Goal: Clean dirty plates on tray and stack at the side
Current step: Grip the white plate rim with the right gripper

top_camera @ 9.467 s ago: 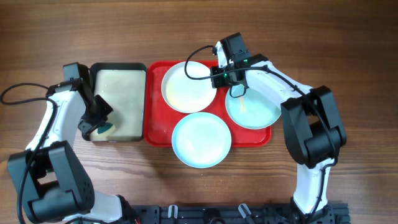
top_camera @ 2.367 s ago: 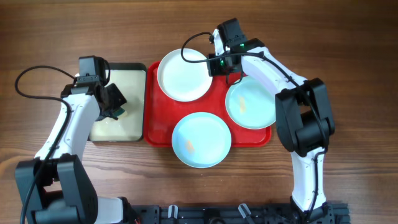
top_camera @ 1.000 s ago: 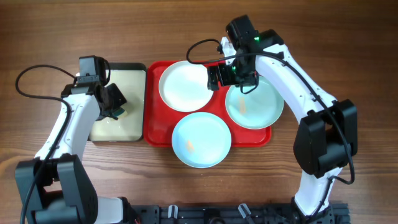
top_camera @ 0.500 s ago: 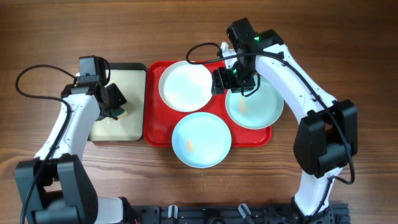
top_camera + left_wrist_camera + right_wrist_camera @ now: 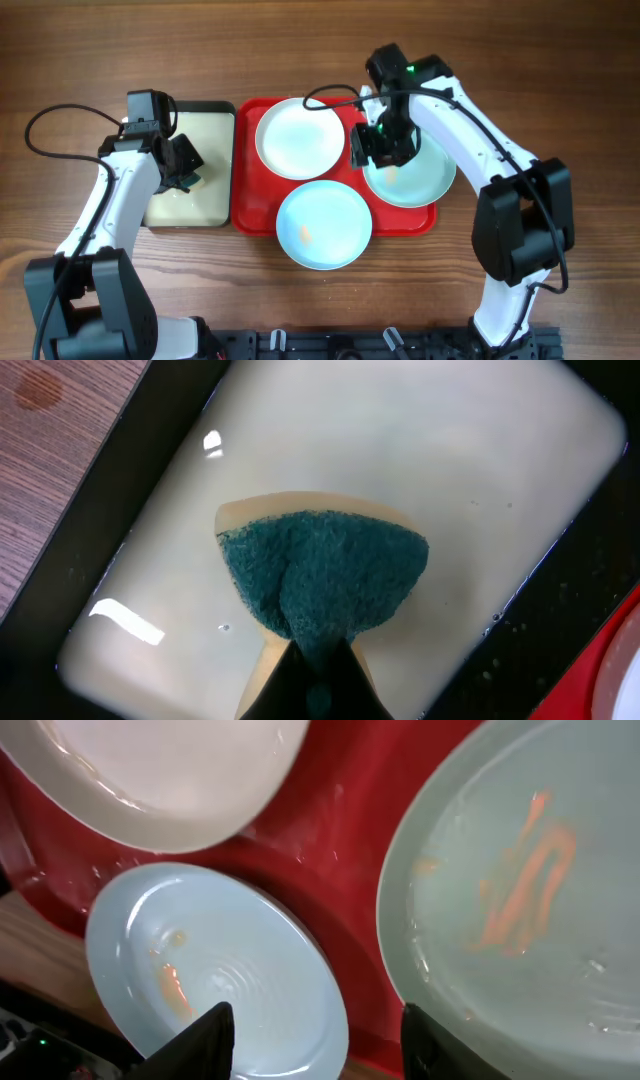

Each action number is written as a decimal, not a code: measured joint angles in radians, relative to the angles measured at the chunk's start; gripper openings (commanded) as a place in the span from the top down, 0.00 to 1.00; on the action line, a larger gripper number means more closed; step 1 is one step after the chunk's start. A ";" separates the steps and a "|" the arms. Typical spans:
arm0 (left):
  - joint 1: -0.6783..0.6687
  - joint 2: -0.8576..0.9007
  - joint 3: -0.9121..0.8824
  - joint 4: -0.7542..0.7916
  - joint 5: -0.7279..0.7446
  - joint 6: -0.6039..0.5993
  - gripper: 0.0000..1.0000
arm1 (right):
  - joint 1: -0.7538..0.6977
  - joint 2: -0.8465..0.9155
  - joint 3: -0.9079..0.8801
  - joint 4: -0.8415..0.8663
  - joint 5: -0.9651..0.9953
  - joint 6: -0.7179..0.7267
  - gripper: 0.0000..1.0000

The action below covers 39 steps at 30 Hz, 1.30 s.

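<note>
On the red tray (image 5: pixel 247 205) lie three plates: a white plate (image 5: pixel 300 138) at the back, a pale aqua plate (image 5: pixel 425 178) on the right with orange smears (image 5: pixel 525 870), and a second aqua plate (image 5: pixel 323 225) at the front with a small orange smear (image 5: pixel 170 988). My right gripper (image 5: pixel 372 150) hovers over the right plate's left rim. In the right wrist view its fingertips (image 5: pixel 318 1040) stand apart, open, with nothing between them. My left gripper (image 5: pixel 320 685) is shut on a teal and yellow sponge (image 5: pixel 325 575) over the smaller tray.
A black-rimmed tray with a cream inside (image 5: pixel 190 125) sits left of the red tray, and the sponge (image 5: pixel 193 181) hangs above its right part. The front aqua plate overhangs the red tray's near rim. Bare wooden table (image 5: pixel 560 80) surrounds both trays.
My right gripper has moved from over the white plate's right edge to over the right aqua plate's left rim, and its jaws have widened. The left arm and sponge have also moved.
</note>
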 measured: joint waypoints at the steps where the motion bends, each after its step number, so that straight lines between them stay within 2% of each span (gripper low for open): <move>1: 0.000 0.000 0.000 0.000 0.000 0.000 0.96 | 0.002 0.000 -0.011 0.003 0.001 0.000 0.47; 8: 0.000 0.000 0.000 0.000 0.000 0.000 0.96 | 0.054 0.000 -0.081 0.018 0.054 0.047 0.49; 14: 0.000 0.000 0.000 0.000 0.000 0.000 0.96 | 0.127 0.000 -0.147 0.002 0.134 0.106 0.55; 15: 0.000 0.000 0.000 0.000 0.000 0.000 0.96 | 0.138 0.000 -0.157 0.002 0.138 0.109 0.58; 17: 0.000 0.000 0.000 0.000 0.000 0.000 0.96 | 0.157 0.000 -0.177 0.002 0.139 0.116 0.70; 20: 0.000 0.000 0.000 0.000 0.000 0.000 0.96 | 0.171 0.000 -0.192 0.002 0.143 0.120 0.72; 26: 0.000 0.000 0.000 0.000 0.000 0.000 0.96 | 0.172 0.000 -0.193 0.025 0.146 0.120 0.69; 32: 0.000 0.000 0.000 0.000 0.000 0.000 0.96 | 0.171 0.000 -0.177 0.065 0.158 0.119 0.62; 36: 0.000 0.000 0.000 0.000 0.000 0.000 0.96 | 0.151 0.000 -0.011 0.065 0.195 0.112 0.43; 39: 0.000 0.000 -0.001 0.000 0.000 0.000 0.96 | 0.126 -0.006 0.085 0.206 0.244 0.080 0.46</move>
